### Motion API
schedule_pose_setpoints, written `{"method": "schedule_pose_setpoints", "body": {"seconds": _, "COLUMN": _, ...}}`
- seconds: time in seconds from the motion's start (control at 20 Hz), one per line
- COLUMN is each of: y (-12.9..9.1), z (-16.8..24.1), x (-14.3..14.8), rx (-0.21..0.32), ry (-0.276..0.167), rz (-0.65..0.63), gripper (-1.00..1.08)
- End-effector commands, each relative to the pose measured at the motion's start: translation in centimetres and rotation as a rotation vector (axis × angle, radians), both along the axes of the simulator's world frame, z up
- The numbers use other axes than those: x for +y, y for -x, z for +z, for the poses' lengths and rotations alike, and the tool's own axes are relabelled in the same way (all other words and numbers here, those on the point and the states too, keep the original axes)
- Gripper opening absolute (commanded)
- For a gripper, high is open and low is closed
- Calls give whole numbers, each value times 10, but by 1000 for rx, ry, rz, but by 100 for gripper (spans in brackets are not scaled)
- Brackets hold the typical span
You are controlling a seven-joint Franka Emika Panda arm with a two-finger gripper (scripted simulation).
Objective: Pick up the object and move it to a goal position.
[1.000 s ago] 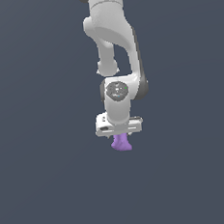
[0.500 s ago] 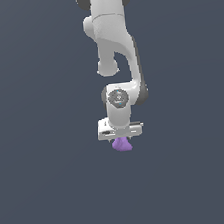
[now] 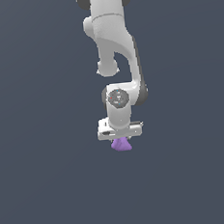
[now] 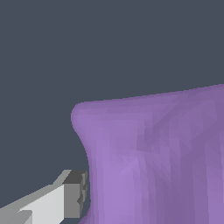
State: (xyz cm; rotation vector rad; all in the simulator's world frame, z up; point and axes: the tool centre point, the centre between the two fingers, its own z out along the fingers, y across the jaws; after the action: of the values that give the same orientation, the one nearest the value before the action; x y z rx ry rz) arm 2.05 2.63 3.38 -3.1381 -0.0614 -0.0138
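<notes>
The hand was clamped on the purple object, which hung at six o'clock just beneath it. One grey pad pressed the object's pinched side. The white arm rose toward twelve o'clock.

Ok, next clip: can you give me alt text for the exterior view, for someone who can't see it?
A white robot arm hangs down from the top of the frame, and a small purple lump sticks out below its end effector. The background is plain dark grey, with nothing else visible. This view does not show the fingers clearly enough to confirm the grip.
</notes>
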Motion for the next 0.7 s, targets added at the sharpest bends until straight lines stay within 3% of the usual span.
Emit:
{"method": "schedule_pose_setpoints", "body": {"seconds": 0.0, "y": -3, "z": 2, "x": 5, "rx": -8, "ry": -3, "rz": 5, "gripper": -100}}
{"method": "schedule_pose_setpoints", "body": {"seconds": 0.3, "y": -3, "z": 13, "x": -1, "rx": -7, "ry": -3, "rz": 5, "gripper": -100}}
{"method": "schedule_pose_setpoints", "body": {"seconds": 0.65, "y": -4, "z": 56, "x": -27, "rx": -4, "ry": -3, "rz": 3, "gripper": -100}}
